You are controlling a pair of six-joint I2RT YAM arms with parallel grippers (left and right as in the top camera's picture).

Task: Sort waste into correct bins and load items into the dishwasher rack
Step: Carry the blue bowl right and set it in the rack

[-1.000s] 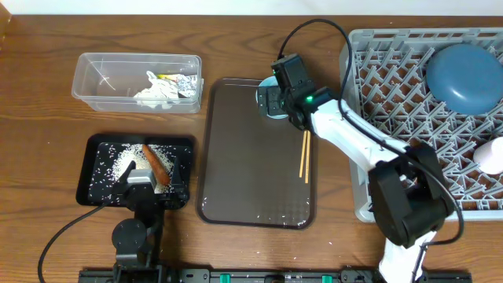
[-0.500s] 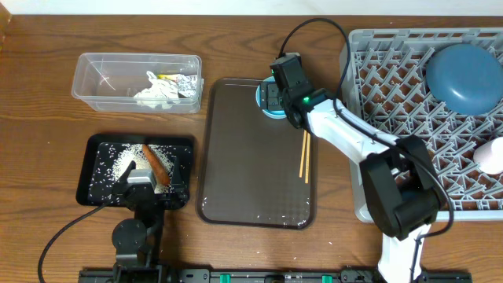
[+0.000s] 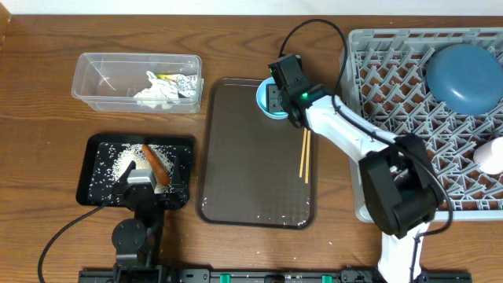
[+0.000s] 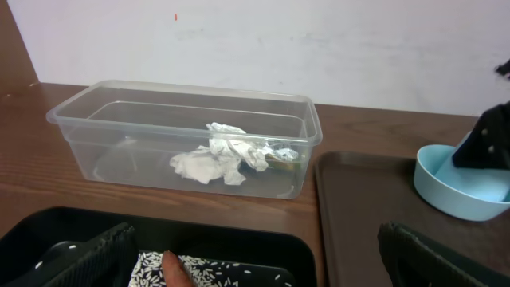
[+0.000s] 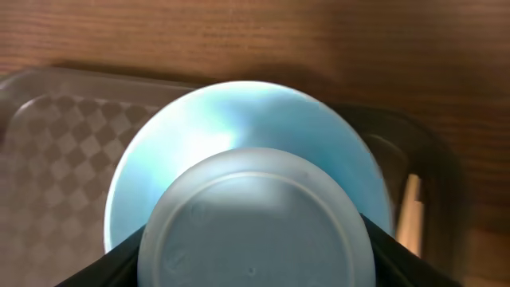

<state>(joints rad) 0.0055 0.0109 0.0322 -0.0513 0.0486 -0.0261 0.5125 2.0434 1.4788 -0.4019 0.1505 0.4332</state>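
Near the table's (image 3: 47, 118) far edge, the right hand (image 3: 273, 95) meets the light-blue bowl (image 5: 239, 127), grip uncertain; chopsticks (image 3: 303, 155) wait too; waste (image 3: 156, 91) binned, plate (image 3: 464, 75) and cup (image 3: 493, 155) racked; left hand (image 3: 149, 191) gapes empty.

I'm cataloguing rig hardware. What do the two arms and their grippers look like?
The right arm has white links, bulky black joints, a green light near the wrist and a thin black cable looping off it; the right gripper is black. The left arm is black with a grey block at the wrist and its own black cable. The left gripper has black fingers.
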